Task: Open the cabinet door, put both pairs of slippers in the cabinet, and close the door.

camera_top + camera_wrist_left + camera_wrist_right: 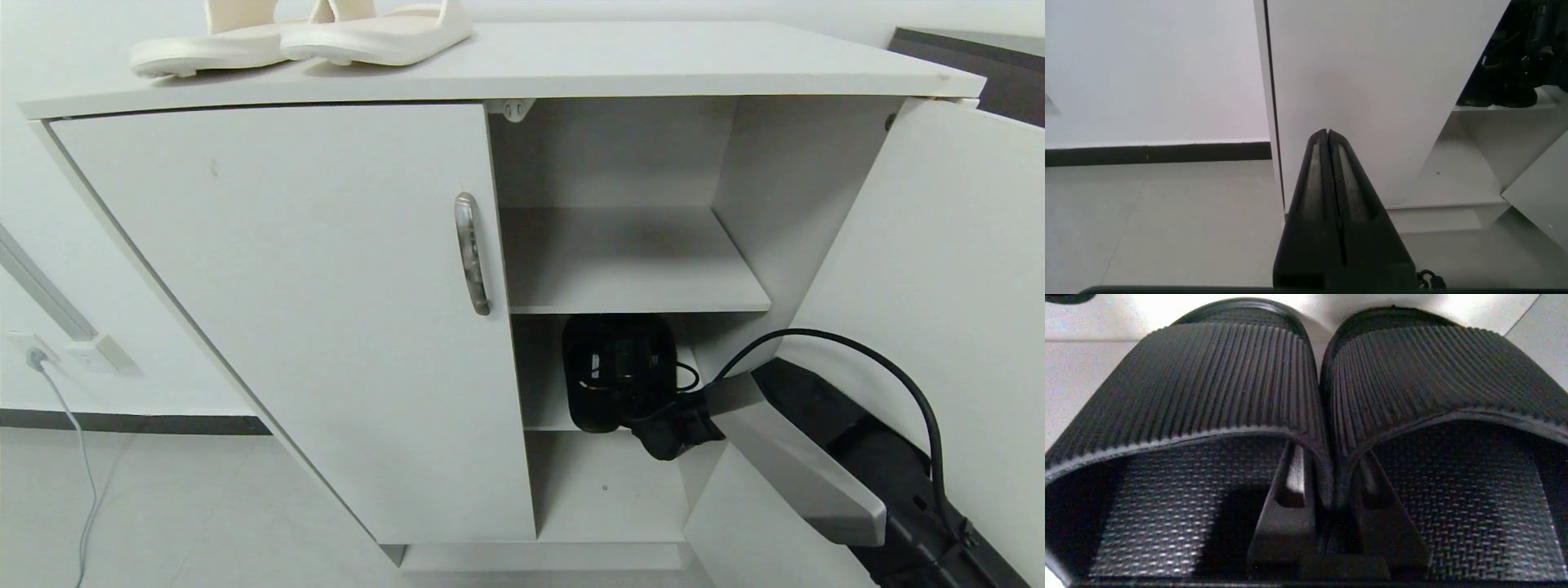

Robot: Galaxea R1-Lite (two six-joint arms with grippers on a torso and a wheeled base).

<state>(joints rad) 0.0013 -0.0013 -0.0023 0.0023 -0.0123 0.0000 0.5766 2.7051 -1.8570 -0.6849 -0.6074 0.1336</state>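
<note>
A white cabinet (653, 73) stands with its right door (939, 286) swung open and its left door (310, 310) closed. A pair of cream slippers (302, 41) lies on the cabinet top at the back left. My right gripper (653, 412) is inside the cabinet at the lower shelf, shut on a pair of black slippers (608, 367). In the right wrist view the gripper (1331, 514) pinches the inner side walls of the black slippers (1233, 384) together. My left gripper (1327, 143) hangs shut and empty, low before the closed left door (1372, 73).
The upper shelf (629, 261) is bare. A metal handle (471, 253) sits on the left door's right edge. A wall socket (37, 357) with a cable hanging to the tiled floor (163, 506) is left of the cabinet.
</note>
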